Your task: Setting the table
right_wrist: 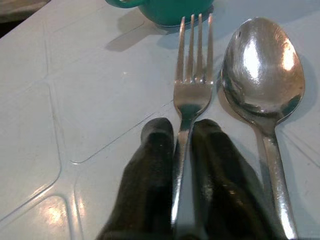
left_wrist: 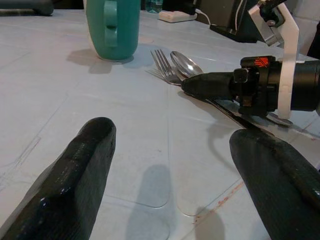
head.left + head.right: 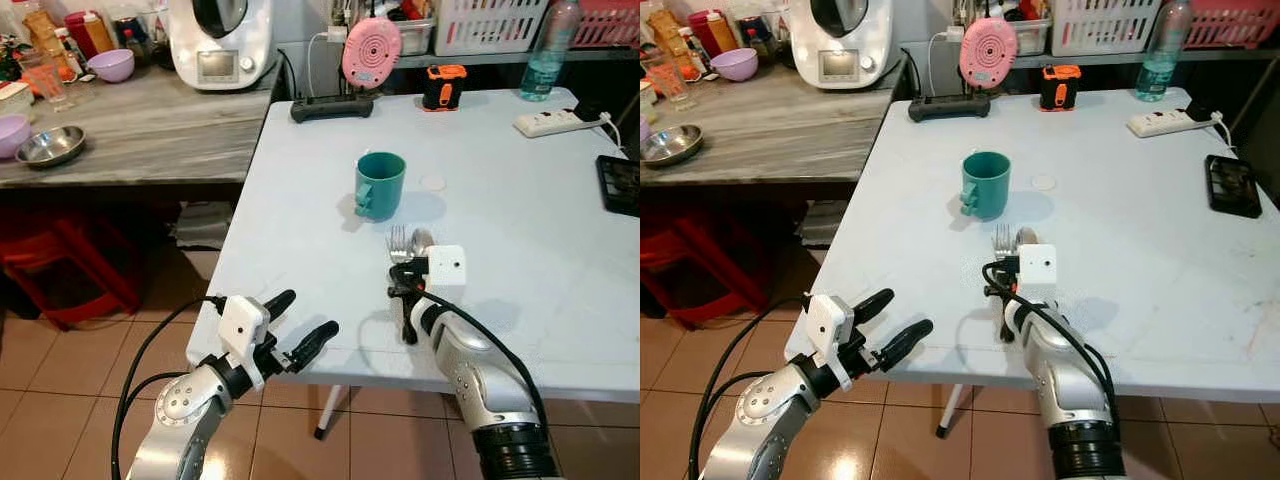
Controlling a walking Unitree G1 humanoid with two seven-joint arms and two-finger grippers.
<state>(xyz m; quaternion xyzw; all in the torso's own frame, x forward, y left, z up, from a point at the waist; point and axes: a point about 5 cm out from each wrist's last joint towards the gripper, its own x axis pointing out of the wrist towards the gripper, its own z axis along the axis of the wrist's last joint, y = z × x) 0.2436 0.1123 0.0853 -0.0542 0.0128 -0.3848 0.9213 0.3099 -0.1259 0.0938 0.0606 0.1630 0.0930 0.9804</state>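
1. Pale blue worktop (image 3: 520, 260) stood beside a grey wooden counter (image 3: 150, 130); tiled floor lay below.
2. Teal mug (image 3: 380, 185) stood upright near the worktop's middle, handle turned toward the robot.
3. Fork (image 1: 192, 85) and spoon (image 1: 262, 75) lay side by side just in front of the mug, heads pointing toward it, close together but apart.
4. Right gripper (image 1: 182, 145) rested low on the worktop, its jaws closed around the fork's handle; the spoon lay just beside the fingers.
5. Left gripper (image 3: 300, 325) hovered at the worktop's near edge, jaws spread wide and empty, well apart from the cutlery.
6. Far side of the worktop carried a pink round device (image 3: 371, 50), an orange-and-black tool (image 3: 444, 86), a power strip (image 3: 550, 122) and a water bottle (image 3: 548, 50).
7. Counter held a white kitchen appliance (image 3: 220, 40), a steel bowl (image 3: 50, 146) and a purple bowl (image 3: 111, 66).
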